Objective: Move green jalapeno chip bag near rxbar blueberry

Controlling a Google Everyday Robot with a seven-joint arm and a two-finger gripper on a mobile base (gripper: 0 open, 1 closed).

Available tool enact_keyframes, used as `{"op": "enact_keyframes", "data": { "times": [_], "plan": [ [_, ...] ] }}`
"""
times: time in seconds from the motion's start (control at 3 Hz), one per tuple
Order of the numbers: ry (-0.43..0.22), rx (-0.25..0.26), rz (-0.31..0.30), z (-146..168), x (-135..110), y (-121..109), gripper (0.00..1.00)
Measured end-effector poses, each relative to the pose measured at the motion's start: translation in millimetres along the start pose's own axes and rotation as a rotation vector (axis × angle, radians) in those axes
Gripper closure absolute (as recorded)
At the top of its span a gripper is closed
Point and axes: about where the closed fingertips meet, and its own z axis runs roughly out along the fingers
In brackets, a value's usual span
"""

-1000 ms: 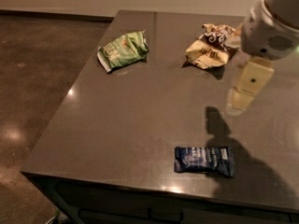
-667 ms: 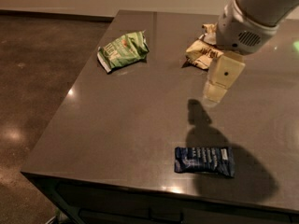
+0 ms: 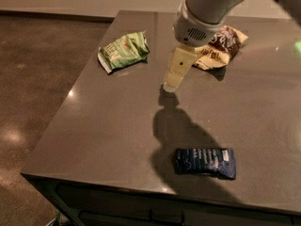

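1. Tabletop (image 3: 103, 126): dark grey and glossy, seen from above and in front. The left and near edges drop straight to the floor.
2. Arm (image 3: 207, 8): pale casing, enters from the upper right and hangs over the back half of the tabletop. Its shadow runs down toward the near edge.
3. Tan bag (image 3: 221, 44): crumpled, tan and brown, at the back right, partly hidden behind the arm. Not part of the task.
4. Green chip bag (image 3: 123, 51): lies flat at the back left, close to the left edge, nothing touching it. It is well apart from the blue bar.
5. Blue bar (image 3: 205, 162): flat navy wrapper near the front edge, right of centre, inside the arm's shadow.
6. End effector (image 3: 170, 84): cream-coloured, pointing down over the middle of the tabletop, between the green chip bag and the tan bag, to the right of the green one. Holds nothing. Cannot tell whether it is apart or together.
7. Judgement: the reach is under way and no grasp has been made.
8. Risks:
   - A low sideways approach could push the light green chip bag off the left edge.
   - The slick foil could slip in a shallow pinch.
   - The tan bag sits near the arm and could be brushed.
   - A careless set-down could nudge the blue bar over the front edge.
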Motion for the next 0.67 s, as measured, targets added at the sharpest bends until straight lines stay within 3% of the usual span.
{"op": "enact_keyframes", "data": {
  "times": [0.67],
  "plan": [
    [0.051, 0.023, -0.079, 46.9, -24.4, -47.2, 0.00]
  ]
}}
